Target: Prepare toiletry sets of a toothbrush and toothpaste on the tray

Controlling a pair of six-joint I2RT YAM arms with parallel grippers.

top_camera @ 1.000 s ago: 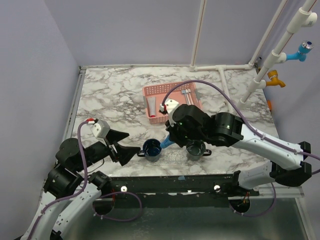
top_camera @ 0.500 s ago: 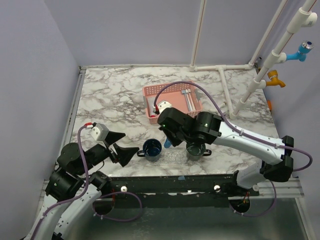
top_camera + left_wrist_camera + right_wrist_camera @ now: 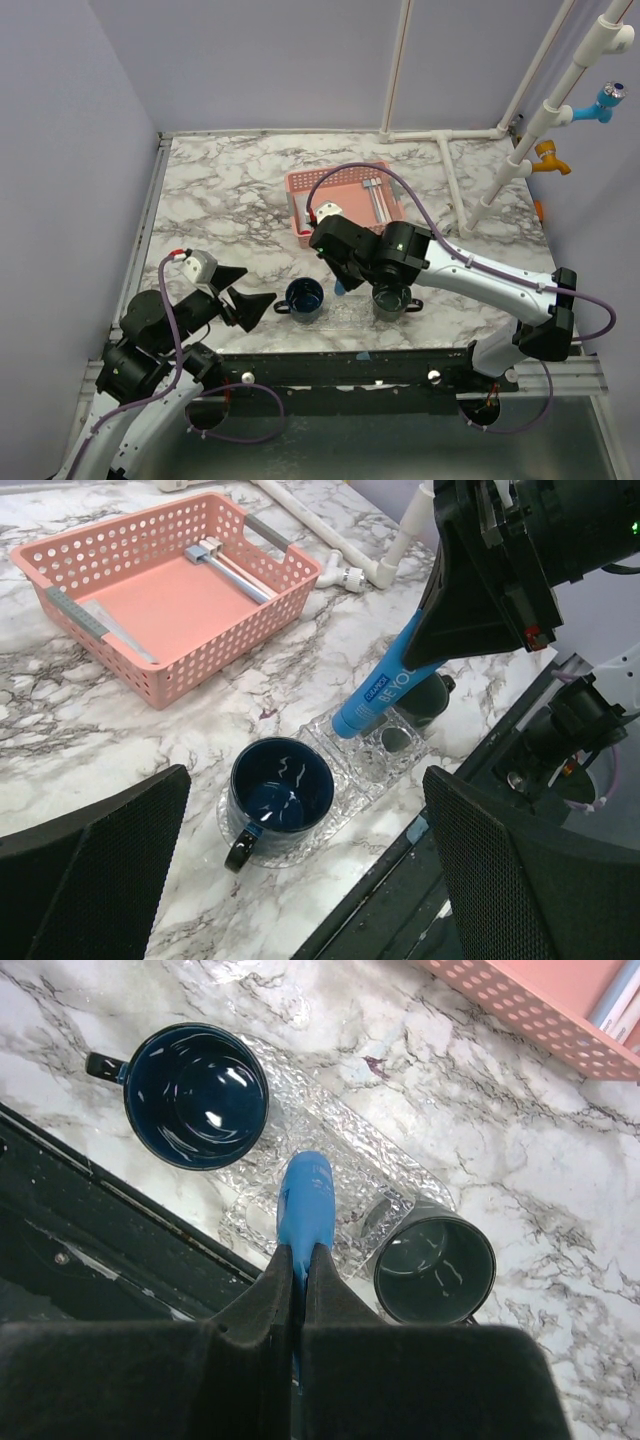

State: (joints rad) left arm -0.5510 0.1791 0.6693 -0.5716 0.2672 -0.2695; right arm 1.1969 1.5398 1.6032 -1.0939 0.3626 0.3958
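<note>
My right gripper (image 3: 300, 1260) is shut on a blue toothpaste tube (image 3: 305, 1205), held steeply with its lower end over the clear tray (image 3: 335, 1125). The tube (image 3: 385, 685) hangs between the navy mug (image 3: 280, 785) and the dark green mug (image 3: 435, 1265), both standing on the tray (image 3: 395, 755). Left of the navy mug (image 3: 303, 298), my left gripper (image 3: 250, 303) is wide open and holds nothing. I cannot make out the toothbrush.
A pink lattice basket (image 3: 345, 205) sits behind the tray and holds a slim grey-white item (image 3: 225, 565) and a flat pale tube (image 3: 110, 625). The table's black front edge (image 3: 450, 820) runs just in front of the tray. White pipes (image 3: 450, 170) cross the back right.
My right arm has moved down and tipped the blue tube steeper, with its lower end still over the tray between the mugs. My left gripper has opened a little wider.
</note>
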